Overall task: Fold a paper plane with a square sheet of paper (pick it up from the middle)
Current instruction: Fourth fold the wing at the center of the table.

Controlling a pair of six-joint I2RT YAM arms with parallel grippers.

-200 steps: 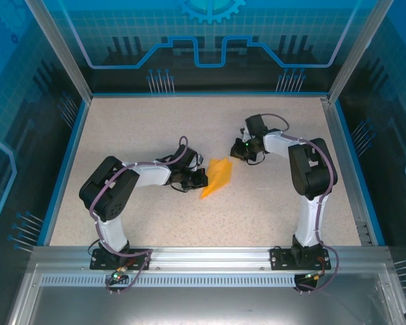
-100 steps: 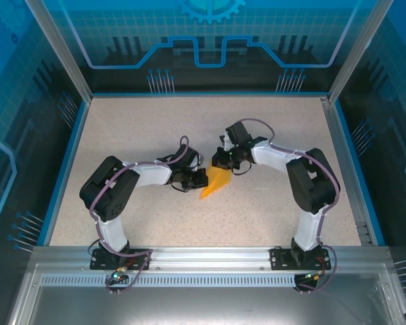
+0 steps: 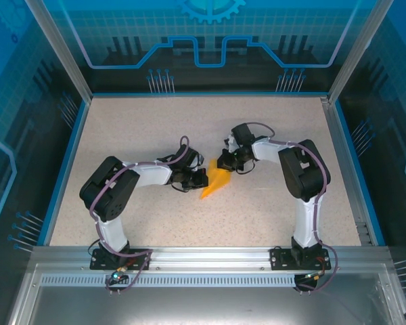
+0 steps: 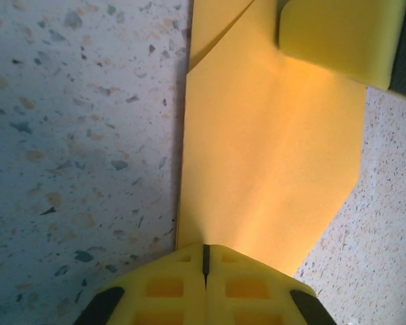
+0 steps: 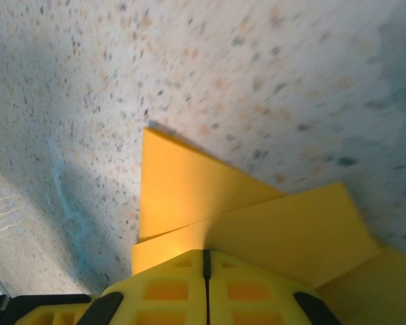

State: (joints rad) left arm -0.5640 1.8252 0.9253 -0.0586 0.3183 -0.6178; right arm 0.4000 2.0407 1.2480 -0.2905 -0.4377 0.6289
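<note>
This is looking like a robotics lab test cell, not a home or a shop. 2 black-and-white arms, the left arm (image 3: pixel 111 193) and the right arm (image 3: pixel 304 169), are sitting bolted to an aluminium rail (image 3: pixel 203 256) at the near edge of a speckled table (image 3: pixel 142 122). Slanting metal posts (image 3: pixel 59 51) are framing the bench. Blue-lit wall panels (image 3: pixel 210 40) printed with grid and circuit-style graphics are enclosing it on 3 sides. Loose cables (image 3: pixel 183 147) are running along the arms.
</note>
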